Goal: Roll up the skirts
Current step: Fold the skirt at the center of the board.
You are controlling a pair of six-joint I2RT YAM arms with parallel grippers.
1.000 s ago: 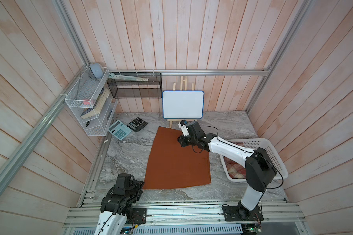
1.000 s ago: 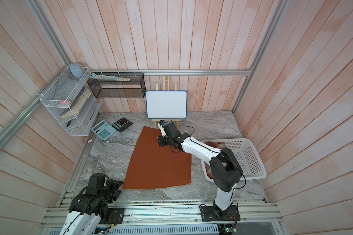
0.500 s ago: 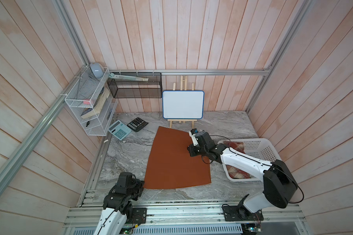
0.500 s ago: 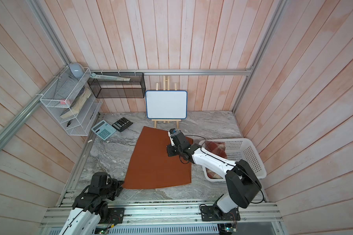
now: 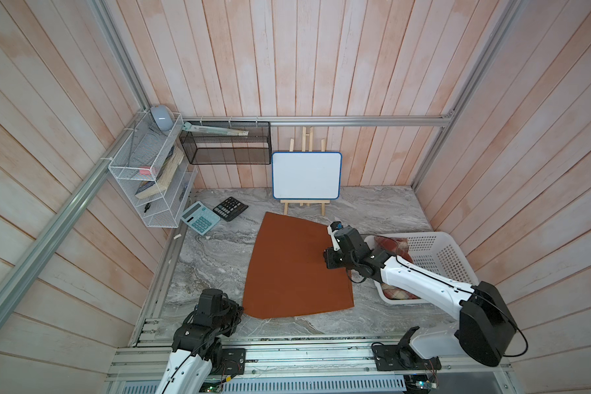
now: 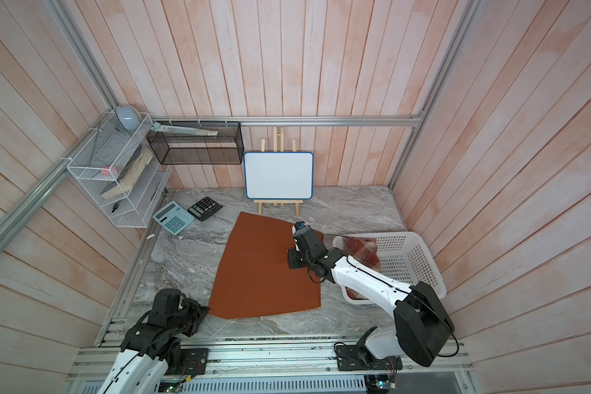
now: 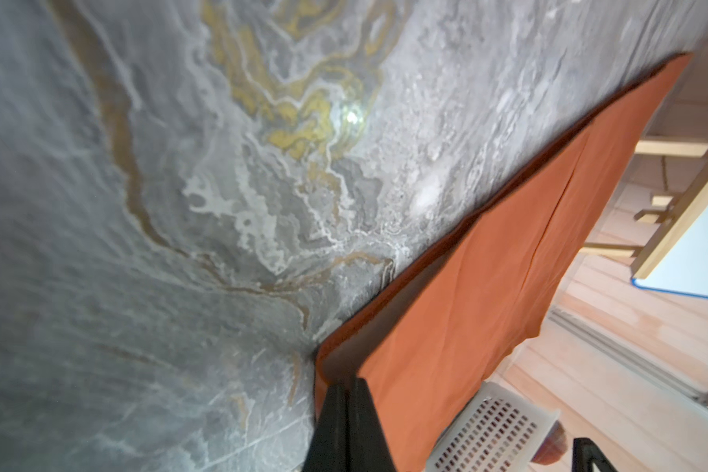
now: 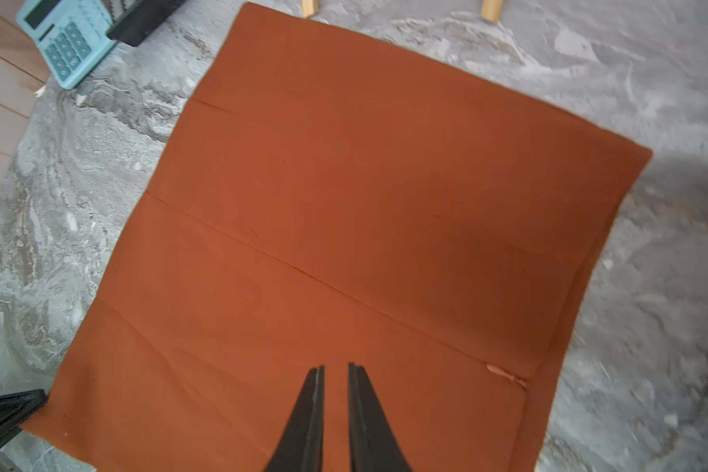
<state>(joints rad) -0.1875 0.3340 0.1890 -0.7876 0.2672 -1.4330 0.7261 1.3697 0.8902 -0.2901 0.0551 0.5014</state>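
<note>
We see the left gripper [image 7: 346, 384] newly clamped on a corner of the orange skirt [image 5: 294, 273], the right gripper [image 8: 336, 367], barely ajar, drawn back above it.

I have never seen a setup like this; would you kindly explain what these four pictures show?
Two white-and-black robot arms stand at a grey marble-look table. Two pictures look down from overhead; two come from cameras on the wrists. A flat rust-orange cloth skirt lies there, a red plaid skirt in the white lattice plastic basket. The left tool is shut on the orange skirt's near corner; the right tool hangs slightly open above it, holding nothing.
</note>
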